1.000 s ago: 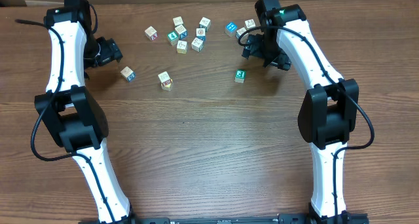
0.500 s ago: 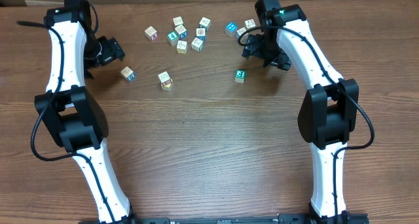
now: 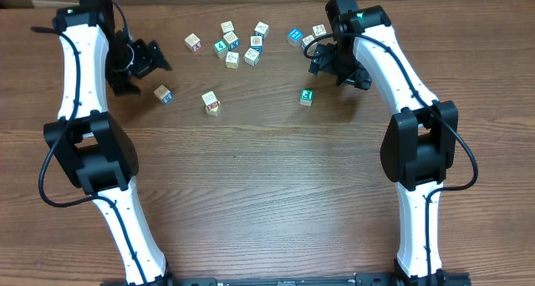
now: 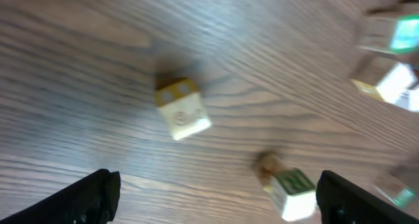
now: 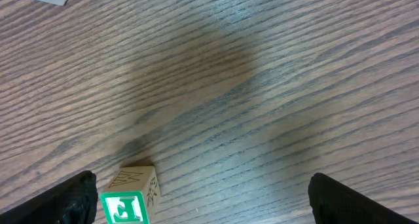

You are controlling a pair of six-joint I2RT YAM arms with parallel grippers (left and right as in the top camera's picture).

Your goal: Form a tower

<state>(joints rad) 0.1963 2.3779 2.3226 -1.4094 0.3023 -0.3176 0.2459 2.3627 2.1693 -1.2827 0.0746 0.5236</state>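
Cubes (image 4: 182,112) beneath hovering, wide-spread left hand (image 4: 217,192)

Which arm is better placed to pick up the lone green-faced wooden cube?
Right, probably. The green-faced wooden cube lies just beside the open right hand; the left hand is across the table.

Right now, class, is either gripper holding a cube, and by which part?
Nothing is held. The left gripper and right gripper both stand open and empty; the cubes lie loose on the table.
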